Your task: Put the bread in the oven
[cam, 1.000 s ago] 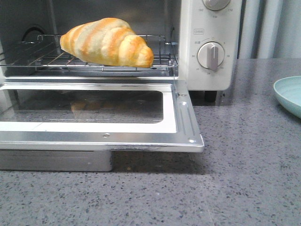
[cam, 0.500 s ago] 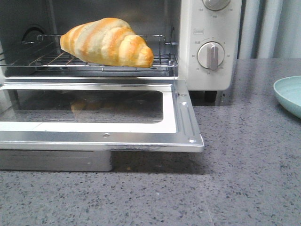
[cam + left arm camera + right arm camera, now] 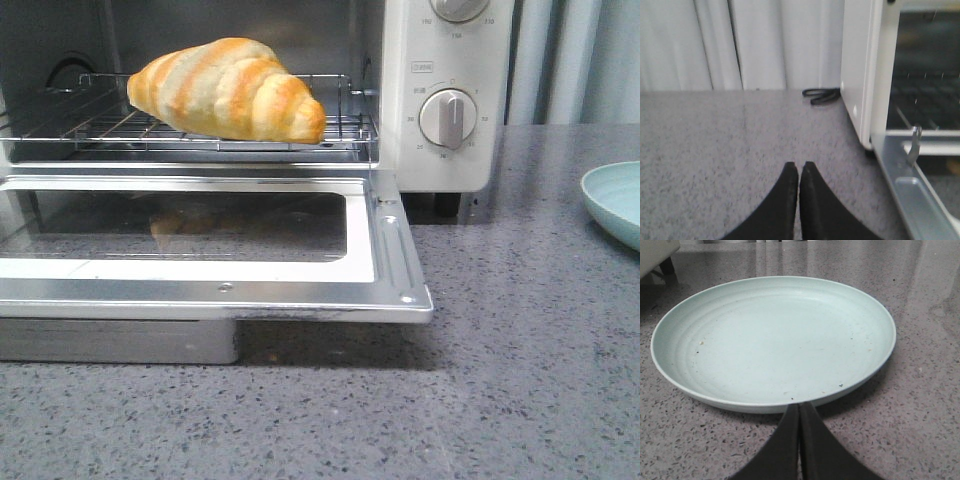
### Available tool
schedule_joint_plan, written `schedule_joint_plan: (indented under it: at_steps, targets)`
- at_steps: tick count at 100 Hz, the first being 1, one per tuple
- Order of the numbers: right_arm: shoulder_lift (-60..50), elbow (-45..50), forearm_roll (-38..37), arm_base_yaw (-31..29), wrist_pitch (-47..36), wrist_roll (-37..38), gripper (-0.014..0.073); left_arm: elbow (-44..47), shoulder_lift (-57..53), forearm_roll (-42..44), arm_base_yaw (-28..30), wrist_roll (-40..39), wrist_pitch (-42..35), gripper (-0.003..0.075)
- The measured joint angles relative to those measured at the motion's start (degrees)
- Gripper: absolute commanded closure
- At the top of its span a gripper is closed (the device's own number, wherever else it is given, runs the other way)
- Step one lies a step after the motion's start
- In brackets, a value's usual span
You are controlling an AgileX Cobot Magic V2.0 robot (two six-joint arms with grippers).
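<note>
The bread [image 3: 228,90], a golden-orange croissant roll with cream stripes, lies on the wire rack [image 3: 345,128] inside the cream-white oven [image 3: 440,60]. The oven's glass door [image 3: 200,260] hangs open and flat toward me. Neither gripper shows in the front view. My left gripper [image 3: 799,166] is shut and empty over the grey counter, beside the oven's side wall [image 3: 856,70] and open door [image 3: 910,190]. My right gripper [image 3: 799,405] is shut and empty at the near rim of the plate.
A pale green plate [image 3: 775,340] sits empty on the speckled grey counter [image 3: 520,380], at the right edge in the front view [image 3: 612,200]. A black cord [image 3: 821,95] lies behind the oven by the white curtain. Beige knobs [image 3: 448,117] face forward.
</note>
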Motion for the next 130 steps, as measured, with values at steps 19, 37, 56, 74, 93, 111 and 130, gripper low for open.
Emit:
schedule_joint_plan:
  at_steps: [19,37,56,74,93,111,130]
  targets:
    - [0.00,0.00,-0.21,0.00,0.00,0.00,0.0664,1.60,-1.83,-0.60,0.00,0.00,4.33,0.0741]
    - [0.00,0.00,-0.21,0.00,0.00,0.00,0.0664,1.60,-1.83,-1.43,0.00,0.00,9.89,0.0741]
    - [0.00,0.00,-0.21,0.00,0.00,0.00,0.0664,1.60,-1.83,-2.28,0.00,0.00,12.22,0.0741]
    - [0.00,0.00,-0.21,0.00,0.00,-0.23,0.0664,1.60,-1.83,-2.43,0.00,0.00,12.33,0.0741]
    - [0.00,0.00,-0.21,0.00,0.00,-0.23,0.0664,1.60,-1.83,-2.53,0.00,0.00,12.33,0.0741]
    - [0.00,0.00,-0.21,0.00,0.00,-0.23,0.0664,1.60,-1.83,-2.53,0.00,0.00,12.33,0.0741]
    - [0.00,0.00,-0.21,0.00,0.00,-0.23,0.0664,1.60,-1.83,-2.64,0.00,0.00,12.33,0.0741]
